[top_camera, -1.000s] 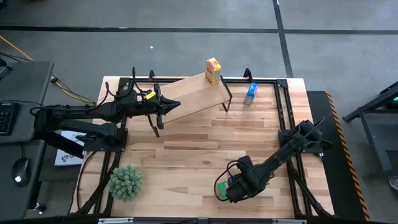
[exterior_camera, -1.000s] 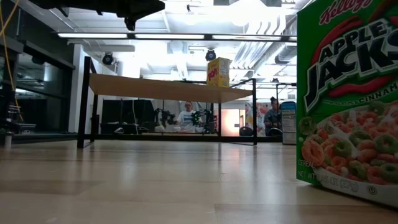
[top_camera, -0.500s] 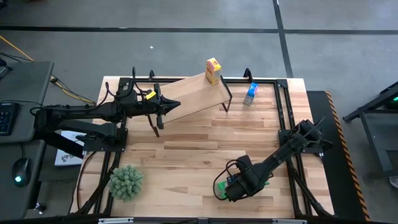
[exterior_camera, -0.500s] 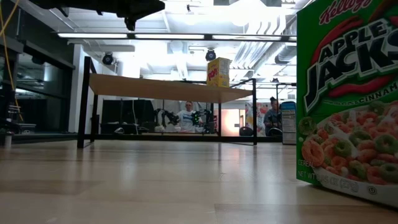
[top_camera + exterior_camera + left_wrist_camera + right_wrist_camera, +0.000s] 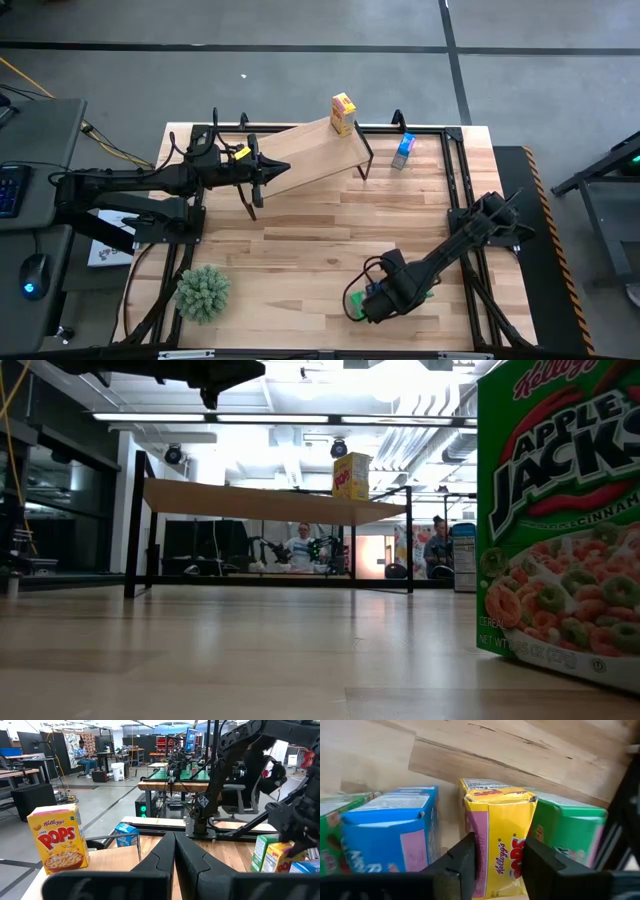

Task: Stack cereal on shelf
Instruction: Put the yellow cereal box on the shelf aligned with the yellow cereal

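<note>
My right gripper (image 5: 501, 865) is low over a cluster of cereal cartons (image 5: 358, 298) near the table's near edge and is shut on the yellow one (image 5: 500, 827). A blue carton (image 5: 395, 827) and a green carton (image 5: 570, 832) stand on either side of it. One yellow carton (image 5: 343, 113) stands upright on the right, far end of the sloped wooden shelf (image 5: 310, 155). A blue carton (image 5: 403, 150) stands on the table just right of the shelf. My left gripper (image 5: 265, 172) waits, shut, over the shelf's left end. My right gripper has the yellow carton's two broad faces (image 5: 481, 845) pinched between its fingers (image 5: 465, 862), below the carton's top flap. The fingers come down at it from above on a slant. The carton stands among its neighbours; I cannot tell whether its base is off the table.
A round spiky green plant (image 5: 203, 292) sits at the table's near left corner. In the low view a green Apple Jacks carton (image 5: 560, 520) fills the right side. The shelf's black legs (image 5: 133, 525) stand on the table's far half; bare wood lies between shelf and cluster.
</note>
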